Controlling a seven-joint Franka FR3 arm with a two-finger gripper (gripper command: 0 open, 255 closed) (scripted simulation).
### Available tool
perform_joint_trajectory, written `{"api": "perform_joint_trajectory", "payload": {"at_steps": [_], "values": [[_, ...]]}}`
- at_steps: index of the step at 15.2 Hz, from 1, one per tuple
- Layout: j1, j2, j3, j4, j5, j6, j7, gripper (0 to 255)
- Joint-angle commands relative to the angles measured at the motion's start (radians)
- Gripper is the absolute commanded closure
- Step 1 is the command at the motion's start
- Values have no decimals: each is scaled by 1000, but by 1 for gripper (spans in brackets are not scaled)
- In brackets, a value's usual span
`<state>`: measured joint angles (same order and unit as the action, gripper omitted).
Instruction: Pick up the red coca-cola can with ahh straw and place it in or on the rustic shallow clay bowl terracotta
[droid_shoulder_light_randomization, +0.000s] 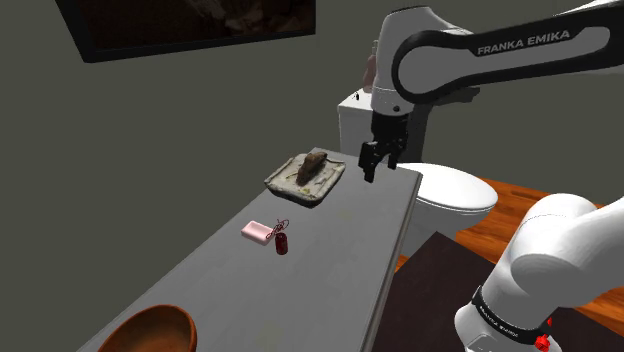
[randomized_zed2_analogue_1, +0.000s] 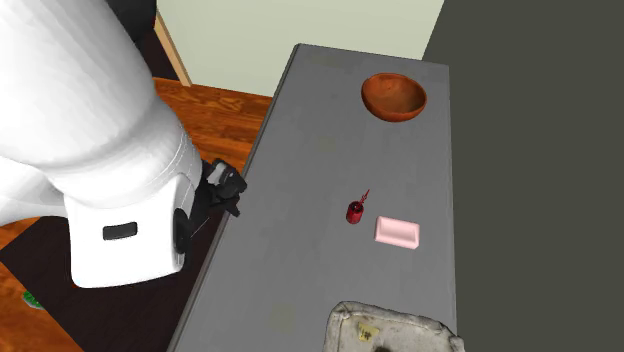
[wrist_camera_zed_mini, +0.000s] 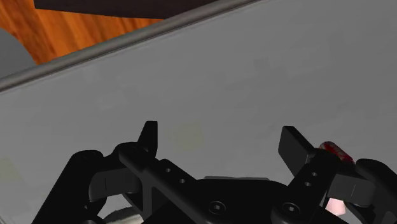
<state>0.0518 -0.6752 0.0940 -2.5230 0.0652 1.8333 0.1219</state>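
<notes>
The gripper (droid_shoulder_light_randomization: 379, 160) is hovering over the far end of the grey counter (droid_shoulder_light_randomization: 340, 270), close to its edge. Its fingers (wrist_camera_zed_mini: 149, 137) are standing wide apart with nothing between them. Just beside it, at about nine o'clock in the shoulder view, a pale tray (droid_shoulder_light_randomization: 282, 183) is lying with a brownish lump on it.

Farther along the counter, at about seven o'clock from the gripper, the red can (droid_shoulder_light_randomization: 282, 243) is sitting, seemingly upright, with a thin straw (randomized_zed2_analogue_1: 364, 195) poking out of its top. A pink block (droid_shoulder_light_randomization: 257, 231) is resting just beside the can, at about ten o'clock from it. Well beyond that, at about seven o'clock from the can, the brown bowl (droid_shoulder_light_randomization: 130, 335) is waiting at the other end of the counter.

The can is looking small and is probably light. Its wall is likely thin, stiff enough to clasp but ready to dent under a hard squeeze, and its smooth round side may be slipping if pinched off-centre. The straw is too thin and bendy to take hold of.

The best hold is probably across the middle of the body, one finger on each side. The fingers should be turned so that neither is landing on the pink block or pressing on the straw.
</notes>
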Motion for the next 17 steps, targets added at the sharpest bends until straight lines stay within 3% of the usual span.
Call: {"api": "perform_joint_trajectory", "payload": {"at_steps": [1,10,17], "values": [[16,52,40,5,20,55,43,0],[59,315,203,74,41,272,225,0],[71,566,314,201,-46,401,403,0]]}}
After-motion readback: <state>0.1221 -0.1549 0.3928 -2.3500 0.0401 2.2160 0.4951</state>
